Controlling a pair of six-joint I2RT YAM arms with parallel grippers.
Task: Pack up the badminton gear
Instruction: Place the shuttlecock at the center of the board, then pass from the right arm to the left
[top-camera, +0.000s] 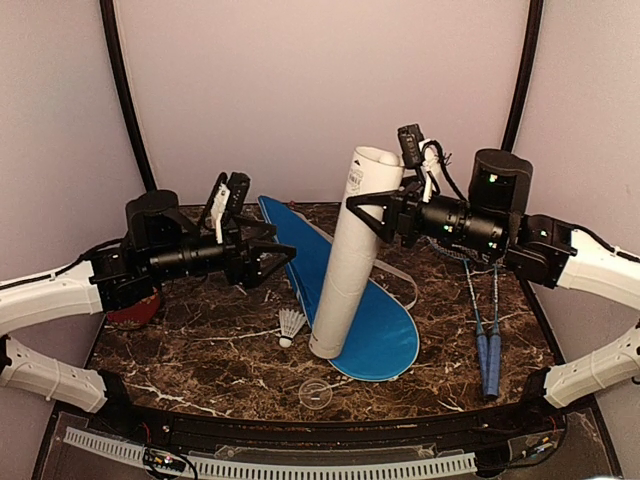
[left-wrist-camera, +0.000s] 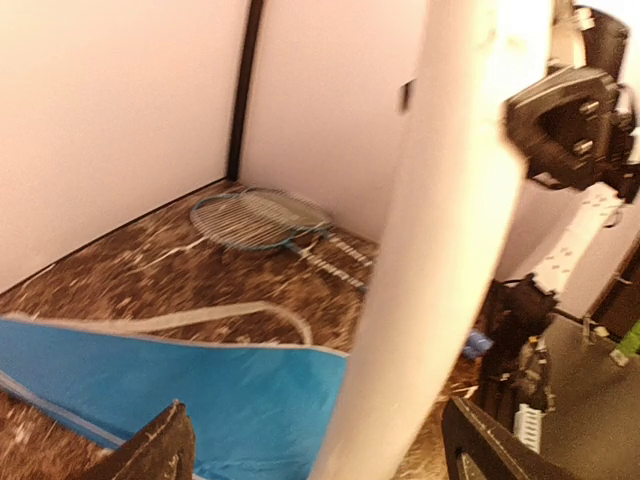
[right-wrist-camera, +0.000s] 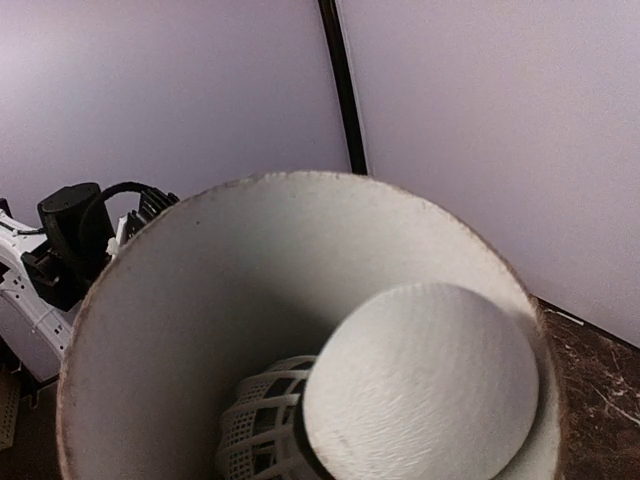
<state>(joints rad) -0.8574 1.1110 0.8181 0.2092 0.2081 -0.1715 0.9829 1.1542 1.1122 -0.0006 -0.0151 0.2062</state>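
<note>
**Tube held tilted over the blue cover, one shuttlecock at its mouth**

The dark marble table (top-camera: 200, 350) is walled in by pale panels at the back and both sides. Its bare stretches are the back left corner and the front left area, between the left arm and the near edge.

The blue cover (top-camera: 385, 330) lies flat and slants from back centre to front right, its rounded end close to the near edge. A pale strap loops on the table just beside its right side.

The white tube (top-camera: 350, 260) is held with its foot in the air over the cover and leans to the right, open end up. Its small label near the top is too small to read.

The rackets (top-camera: 487, 350) lie side by side along the right edge, blue handles toward the front and heads at the back.

The right gripper (top-camera: 362, 212) is pinched around the tube just below its mouth. The left gripper (top-camera: 280, 250) hangs left of the tube with its fingers spread wide, holding nothing.

A loose shuttlecock (top-camera: 291, 325) lies on the marble just left of the tube's foot. A second shuttlecock (right-wrist-camera: 420, 390) sits inside the tube's mouth, round cork end upward.

A clear round lid (top-camera: 315, 392) rests near the front edge. A red object (top-camera: 135, 310) shows partly under the left arm.
</note>
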